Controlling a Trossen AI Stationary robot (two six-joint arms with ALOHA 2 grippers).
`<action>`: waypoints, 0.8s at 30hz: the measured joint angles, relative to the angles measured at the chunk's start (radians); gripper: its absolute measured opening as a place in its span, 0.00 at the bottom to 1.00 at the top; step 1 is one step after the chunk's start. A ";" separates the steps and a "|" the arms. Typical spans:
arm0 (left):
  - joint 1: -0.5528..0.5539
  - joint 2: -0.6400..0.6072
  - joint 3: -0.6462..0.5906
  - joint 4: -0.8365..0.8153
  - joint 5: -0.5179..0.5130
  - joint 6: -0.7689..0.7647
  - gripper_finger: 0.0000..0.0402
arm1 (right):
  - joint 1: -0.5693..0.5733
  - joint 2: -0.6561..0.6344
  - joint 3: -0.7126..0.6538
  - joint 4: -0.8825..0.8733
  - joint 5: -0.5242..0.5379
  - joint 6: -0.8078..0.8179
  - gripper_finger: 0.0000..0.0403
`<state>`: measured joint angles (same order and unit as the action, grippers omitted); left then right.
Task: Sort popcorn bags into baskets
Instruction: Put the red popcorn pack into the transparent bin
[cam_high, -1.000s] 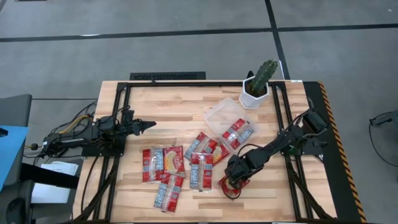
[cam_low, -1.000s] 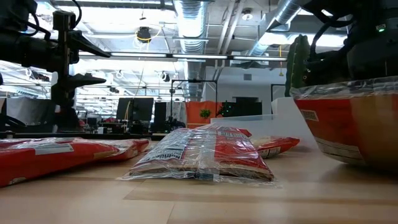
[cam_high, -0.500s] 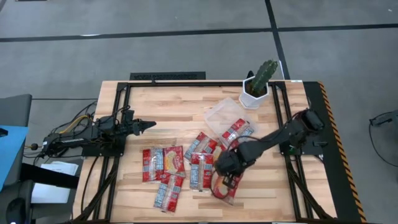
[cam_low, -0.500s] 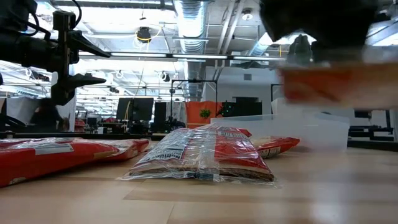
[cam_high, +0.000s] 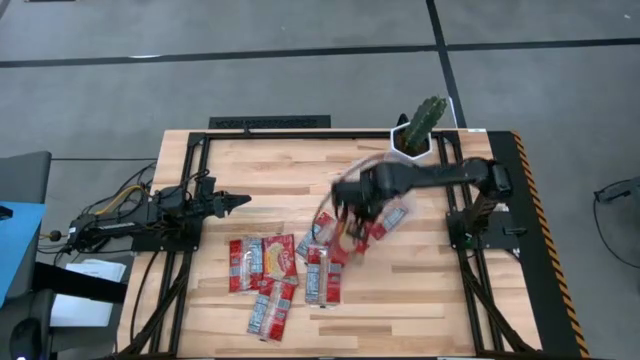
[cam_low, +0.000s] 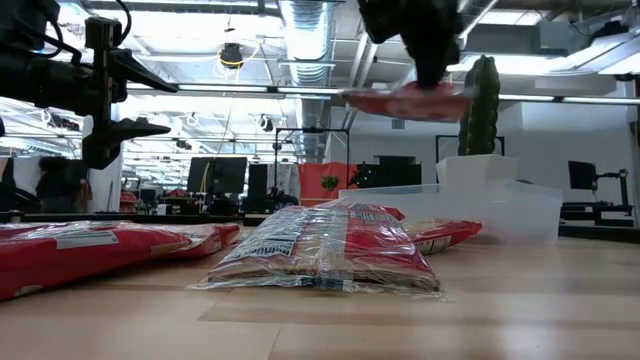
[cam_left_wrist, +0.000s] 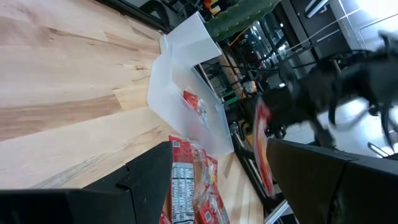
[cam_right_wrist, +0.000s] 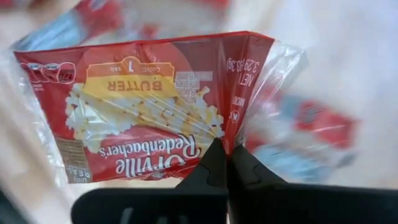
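My right gripper (cam_high: 350, 212) is above the table's middle, just on the near side of the clear tray (cam_high: 352, 180), and is shut on one red and white popcorn bag (cam_right_wrist: 143, 112). That bag shows lifted in the low view (cam_low: 405, 101). One bag (cam_high: 392, 213) lies flat in the tray. Several more bags (cam_high: 262, 262) lie flat on the table near its near edge. My left gripper (cam_high: 240, 200) waits open over the table's left part, touching nothing. My right gripper pinches the bag between its two shut fingers (cam_right_wrist: 214, 163) at one edge (cam_right_wrist: 229, 142), where the printed face meets the clear wrapper. The fingers come from above. The bag is lifted clear of the table and lies about level under the gripper (cam_low: 425, 75).
A white pot with a green cactus (cam_high: 415, 135) stands at the far edge beside the tray. Bare wood lies in the far left part (cam_high: 270, 165) and along the right side (cam_high: 420, 270). A black frame (cam_high: 195, 150) borders the table.
My right gripper has risen and swung from the near right part of the table toward the far edge and the tray, staying shut. The bag it holds, which was low by the table's near edge, has been lifted clear and carried along. The left arm kept still.
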<state>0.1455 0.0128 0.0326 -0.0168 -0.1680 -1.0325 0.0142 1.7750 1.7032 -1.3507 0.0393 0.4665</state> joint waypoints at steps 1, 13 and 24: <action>0.000 0.000 0.000 0.000 0.000 0.000 0.62 | -0.036 -0.009 0.007 -0.006 0.012 -0.025 0.01; 0.000 0.000 0.000 0.000 -0.001 0.005 0.62 | -0.438 -0.082 0.009 0.016 0.099 -0.113 0.02; 0.000 0.000 0.000 0.000 -0.003 0.008 0.62 | -0.500 -0.068 -0.165 0.128 0.090 -0.157 0.04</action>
<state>0.1455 0.0130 0.0326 -0.0166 -0.1710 -1.0241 -0.4861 1.7074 1.5386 -1.2223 0.1291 0.3099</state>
